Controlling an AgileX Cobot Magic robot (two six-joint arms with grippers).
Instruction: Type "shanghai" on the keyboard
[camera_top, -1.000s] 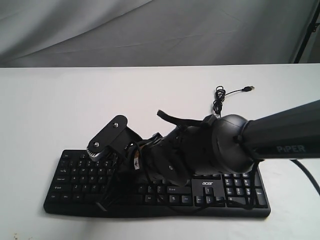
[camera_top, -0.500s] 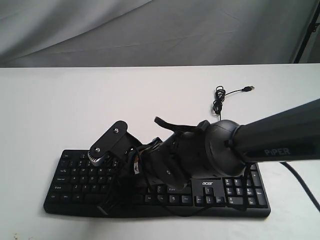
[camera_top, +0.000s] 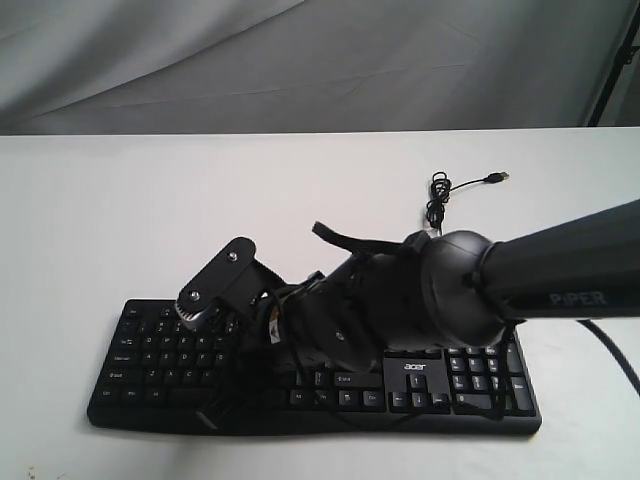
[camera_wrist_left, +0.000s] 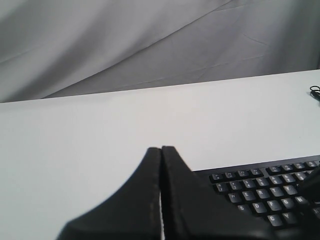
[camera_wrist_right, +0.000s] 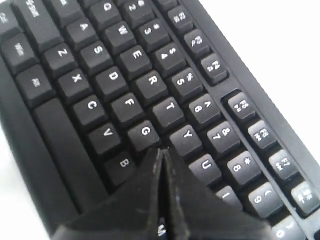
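Since my right gripper is closed to one narrow point and holds nothing, I use it as a typing finger. Its tip is over the keyboard, just beside G and Y, and H should be hidden under it, so I judge this step is an H. To do it well I should go straight down, press shortly and lift, without touching G or B. My left gripper is closed and empty too, with the keyboard beside it. Under both is a white table, and beyond it hangs grey cloth.
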